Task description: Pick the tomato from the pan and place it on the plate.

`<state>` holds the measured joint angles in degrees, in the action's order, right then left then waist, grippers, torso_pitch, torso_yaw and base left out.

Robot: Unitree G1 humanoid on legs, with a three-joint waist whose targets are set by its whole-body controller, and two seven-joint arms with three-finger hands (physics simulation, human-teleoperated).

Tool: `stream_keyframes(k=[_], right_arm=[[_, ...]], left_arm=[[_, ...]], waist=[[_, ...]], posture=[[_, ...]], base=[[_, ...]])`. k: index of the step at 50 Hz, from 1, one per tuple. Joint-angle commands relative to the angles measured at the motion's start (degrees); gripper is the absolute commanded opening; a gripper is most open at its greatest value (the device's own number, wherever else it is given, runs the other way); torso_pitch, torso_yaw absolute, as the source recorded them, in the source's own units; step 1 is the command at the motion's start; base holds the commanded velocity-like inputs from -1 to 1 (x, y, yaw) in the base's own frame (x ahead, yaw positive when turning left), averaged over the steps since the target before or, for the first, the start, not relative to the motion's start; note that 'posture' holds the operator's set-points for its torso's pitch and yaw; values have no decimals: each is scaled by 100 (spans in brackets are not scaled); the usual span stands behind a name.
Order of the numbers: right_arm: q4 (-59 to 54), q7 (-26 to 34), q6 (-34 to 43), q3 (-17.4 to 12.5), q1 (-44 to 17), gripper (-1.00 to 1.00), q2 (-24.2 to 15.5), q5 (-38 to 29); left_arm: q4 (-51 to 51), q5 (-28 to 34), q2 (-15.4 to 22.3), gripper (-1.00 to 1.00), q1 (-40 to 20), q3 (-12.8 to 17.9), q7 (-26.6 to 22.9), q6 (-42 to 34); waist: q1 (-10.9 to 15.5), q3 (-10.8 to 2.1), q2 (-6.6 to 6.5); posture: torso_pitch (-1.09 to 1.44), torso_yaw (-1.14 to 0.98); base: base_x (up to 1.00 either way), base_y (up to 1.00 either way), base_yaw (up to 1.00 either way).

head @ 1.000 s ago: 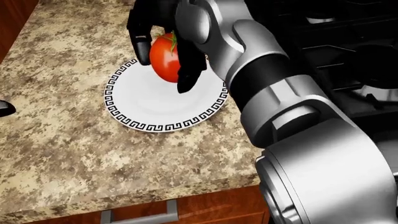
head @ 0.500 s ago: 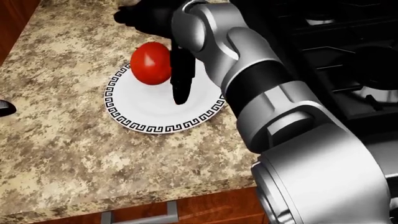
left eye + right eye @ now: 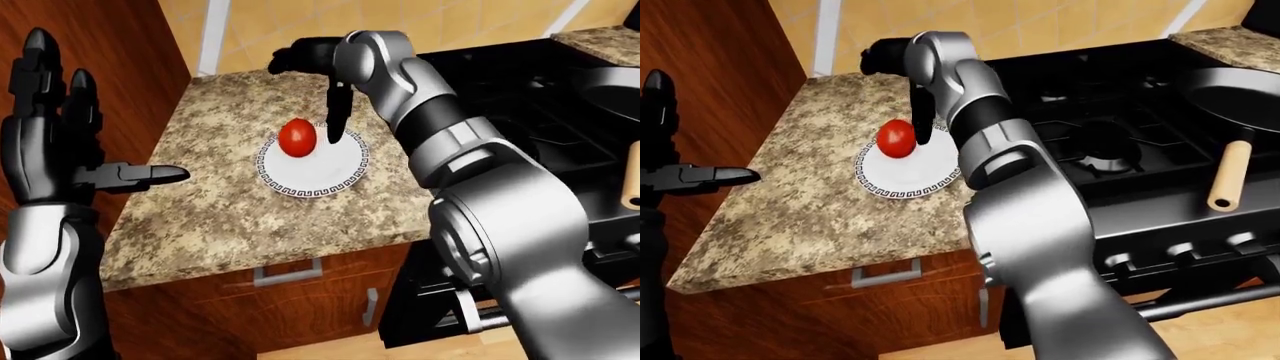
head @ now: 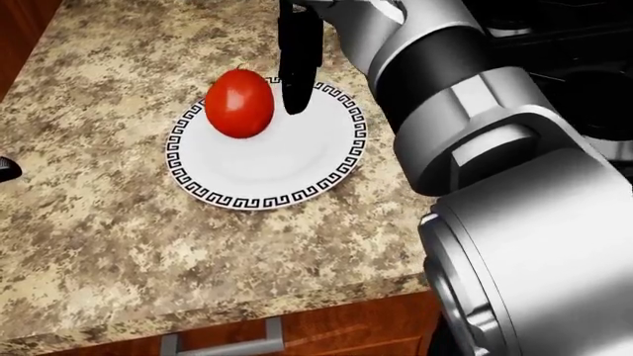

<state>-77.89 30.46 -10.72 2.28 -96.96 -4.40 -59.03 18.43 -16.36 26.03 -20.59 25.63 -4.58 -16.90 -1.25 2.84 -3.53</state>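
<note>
Red, the tomato (image 4: 238, 103) is seen resting on the plate (image 4: 287, 167) at its upper-left rim, released by the spread right hand (image 3: 320, 67), whose down-hanging finger (image 4: 297, 67) just beside it could knock it rolling off if swept sideways.

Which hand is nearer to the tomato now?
Right. The right hand hangs open just beside the tomato on the plate; the left hand stays raised, open, beyond the counter's edge.
</note>
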Motion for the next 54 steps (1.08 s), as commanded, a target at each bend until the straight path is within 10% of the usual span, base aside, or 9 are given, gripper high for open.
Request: stream_keyframes(k=[1, 54], right_arm=[[225, -5, -48, -16, -271, 93, -118, -6], [774, 1563, -382, -348, -145, 100, -2015, 496]], left_arm=[[179, -9, 103, 100, -134, 80, 23, 130], [298, 124, 62, 100, -257, -51, 2, 1]], waist=[[-6, -159, -41], [7, -126, 90]], posture=[[0, 0], [0, 0]], base=[[0, 0, 0], [0, 0, 0]])
